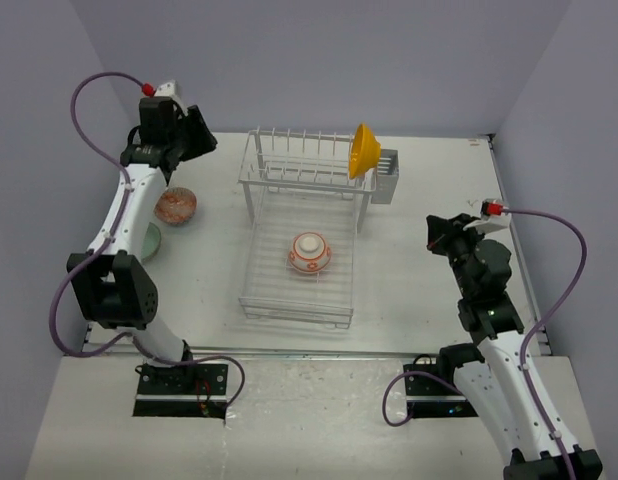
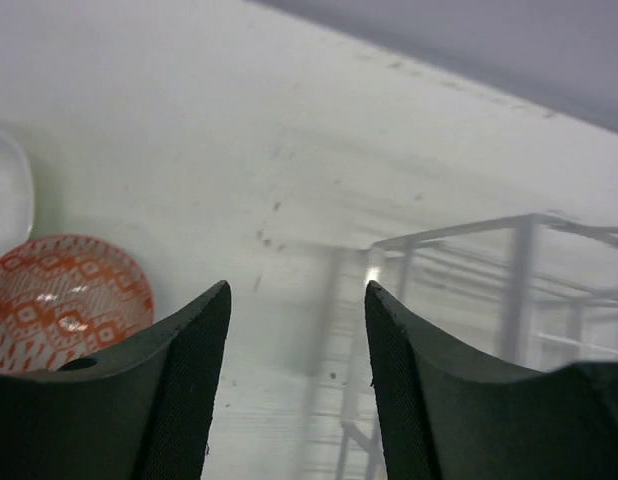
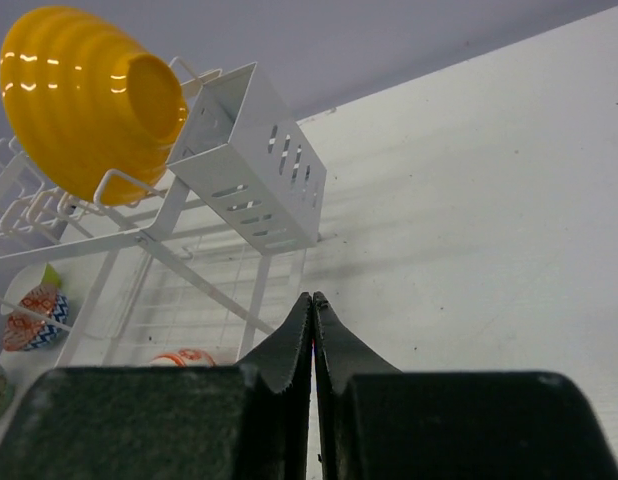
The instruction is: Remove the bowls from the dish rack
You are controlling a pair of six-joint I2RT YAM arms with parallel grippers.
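Observation:
The white wire dish rack [image 1: 257,190] stands mid-table. An orange-yellow bowl [image 1: 365,150] leans on edge at the right end of its upper tier, next to the grey cutlery holder [image 1: 385,175]; it also shows in the right wrist view [image 3: 84,100]. A white bowl with orange-red pattern [image 1: 309,252] lies upside down on the lower tray. Left of the rack a bowl with orange-red patterned inside [image 1: 175,205] [image 2: 59,300] sits on the table, and a mint green bowl [image 1: 153,241] is partly hidden behind the left arm. My left gripper [image 1: 201,140] [image 2: 297,300] is open and empty. My right gripper [image 1: 436,232] [image 3: 312,298] is shut and empty, right of the rack.
The right wrist view shows the cutlery holder [image 3: 254,150] close ahead and, far left, a patterned bowl with blue zigzag [image 3: 34,318] with a lime green rim [image 3: 50,275] behind it. Grey walls close the table on three sides.

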